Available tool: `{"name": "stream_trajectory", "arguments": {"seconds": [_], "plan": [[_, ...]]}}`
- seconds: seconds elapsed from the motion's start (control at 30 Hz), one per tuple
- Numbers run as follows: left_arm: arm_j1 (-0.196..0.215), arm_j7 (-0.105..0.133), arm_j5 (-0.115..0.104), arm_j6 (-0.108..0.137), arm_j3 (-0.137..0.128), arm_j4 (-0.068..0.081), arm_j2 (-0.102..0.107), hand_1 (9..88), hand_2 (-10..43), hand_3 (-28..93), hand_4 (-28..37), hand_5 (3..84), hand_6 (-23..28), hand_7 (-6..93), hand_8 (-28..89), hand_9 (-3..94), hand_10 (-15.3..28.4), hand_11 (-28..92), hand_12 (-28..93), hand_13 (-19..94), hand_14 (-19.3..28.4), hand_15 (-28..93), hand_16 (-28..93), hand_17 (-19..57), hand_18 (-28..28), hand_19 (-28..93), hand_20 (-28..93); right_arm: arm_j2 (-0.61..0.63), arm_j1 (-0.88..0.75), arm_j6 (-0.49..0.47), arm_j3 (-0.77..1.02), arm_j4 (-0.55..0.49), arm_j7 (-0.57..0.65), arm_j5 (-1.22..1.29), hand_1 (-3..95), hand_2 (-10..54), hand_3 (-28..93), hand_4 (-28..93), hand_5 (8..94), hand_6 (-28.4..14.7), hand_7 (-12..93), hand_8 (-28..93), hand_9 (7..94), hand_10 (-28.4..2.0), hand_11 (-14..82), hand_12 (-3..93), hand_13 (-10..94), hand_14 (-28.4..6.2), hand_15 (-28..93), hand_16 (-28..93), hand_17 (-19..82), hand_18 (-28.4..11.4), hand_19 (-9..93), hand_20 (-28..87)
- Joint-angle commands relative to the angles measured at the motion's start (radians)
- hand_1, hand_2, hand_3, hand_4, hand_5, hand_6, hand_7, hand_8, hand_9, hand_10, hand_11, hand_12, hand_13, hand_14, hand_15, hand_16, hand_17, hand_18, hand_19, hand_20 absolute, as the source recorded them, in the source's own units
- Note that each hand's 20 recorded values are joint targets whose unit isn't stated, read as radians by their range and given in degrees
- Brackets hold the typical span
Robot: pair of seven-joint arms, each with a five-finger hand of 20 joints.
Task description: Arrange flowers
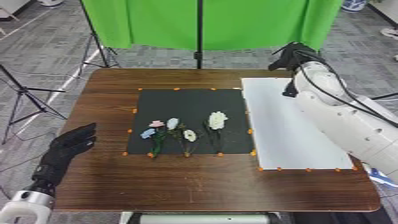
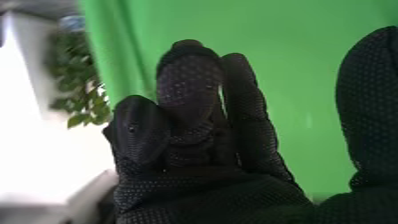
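Flowers [image 1: 189,135], pink, pale blue, white (one white bloom [image 1: 217,120] fuller), on black mat [image 1: 178,102], right hand [image 1: 289,56], fingers [image 2: 189,80] close together

Bright, even indoor light falls on the brown desk [image 1: 169,187] in front of the green backdrop [image 1: 151,25], with only soft, faint shadows; the white sheet [image 1: 284,130] gleams palest. In the right wrist view, strong white glare washes out the area beside the backdrop, while the right hand [image 1: 290,56] looks dark against it.
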Motion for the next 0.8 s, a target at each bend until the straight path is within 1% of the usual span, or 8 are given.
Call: {"name": "stream_trajectory", "arguments": {"seconds": [0.03,0.13,0.33,0.47,0.53,0.67,0.73,0.8], "plan": [[0.008,-0.006,0.007,0.000,0.000,-0.002,-0.010,36.3,-8.8,66,-9.9,41.1,1.3,12.7,-6,35.0,10.8,14,13,30,15.9,15,4,5.1,14.6,11,21,-0.010,-0.039,-0.046,-0.042,0.100,0.013,-0.081,27.6,-9.5,62,-12,51.9,-2.0,9,-6,59.7,-19.9,10.1,20.7,73,-12.0,64,34,49,-20.9,93,49],[0.005,-0.005,0.006,0.000,0.001,0.001,-0.007,36.3,-8.8,66,-10.0,41.1,1.3,12.7,-6,35.0,10.8,14,13,30,15.9,15,4,5.1,14.7,11,21,-0.015,-0.063,-0.050,-0.032,0.115,0.013,-0.062,27.6,-9.5,62,-12,52.3,-1.7,9,-7,61.4,-19.5,10.8,20.8,74,-11.7,64,34,49,-20.9,93,49],[0.005,-0.007,0.005,-0.003,0.001,0.002,-0.008,36.4,-9.0,66,-10.0,41.1,1.3,12.6,-6,35.0,10.8,14,13,30,15.9,15,4,5.4,14.5,12,22,-0.027,-0.109,0.010,-0.028,0.137,-0.014,-0.051,30.9,-9.5,64,-13,53.9,-0.8,11,-7,65.5,-18.3,12.8,20.7,76,-9.8,65,34,52,-20.1,93,51],[-0.004,-0.009,0.005,-0.008,0.005,0.007,-0.003,36.3,-9.1,66,-9.9,41.2,1.3,12.6,-6,35.0,10.9,14,13,30,16.0,15,4,5.4,14.6,12,21,-0.033,-0.127,0.059,-0.050,0.147,-0.029,-0.070,34.0,-9.5,65,-14,55.6,0.0,13,-8,68.0,-16.6,14.4,20.2,79,-8.0,65,34,53,-18.9,93,52],[-0.006,-0.008,0.005,-0.008,0.006,0.008,-0.003,36.3,-9.2,66,-9.9,41.1,1.3,12.7,-6,35.0,10.9,14,13,30,15.9,15,4,5.3,14.6,12,21,-0.038,-0.134,0.101,-0.060,0.154,-0.029,-0.070,37.2,-9.5,66,-15,57.0,0.7,14,-9,68.9,-15.5,15.0,20.1,80,-7.0,65,34,54,-18.0,93,52],[-0.006,-0.010,0.006,-0.011,0.006,0.009,-0.003,36.6,-8.9,66,-10.1,41.2,1.3,12.6,-6,35.0,10.9,14,13,30,15.9,15,4,5.2,14.6,11,21,-0.038,-0.138,0.265,-0.098,0.170,-0.032,-0.065,43.3,-9.5,68,-18,61.1,2.1,17,-10,73.5,-13.2,17.8,19.9,83,-4.7,65,34,57,-16.8,93,54],[-0.003,-0.011,0.005,-0.010,0.004,0.008,-0.004,36.6,-8.8,66,-10.1,41.2,1.3,12.6,-6,35.0,10.9,14,13,30,15.9,15,4,5.1,14.6,11,21,-0.036,-0.138,0.326,-0.108,0.173,-0.036,-0.066,53.3,-9.5,61,-20,68.4,2.3,20,0,81.2,-10.6,12.0,30.1,86,-3.2,65,35,60,-15.6,93,57],[-0.004,-0.009,0.006,-0.010,0.005,0.008,-0.004,36.6,-8.8,66,-10.0,41.1,1.4,12.6,-6,35.0,10.9,15,13,30,15.9,15,4,5.1,14.6,11,21,-0.027,-0.137,0.350,-0.110,0.159,-0.036,-0.067,58.8,-9.5,59,-20,76.0,1.8,23,5,87.6,-8.5,9.0,37.4,88,-2.3,65,35,62,-15.2,93,58]]}}
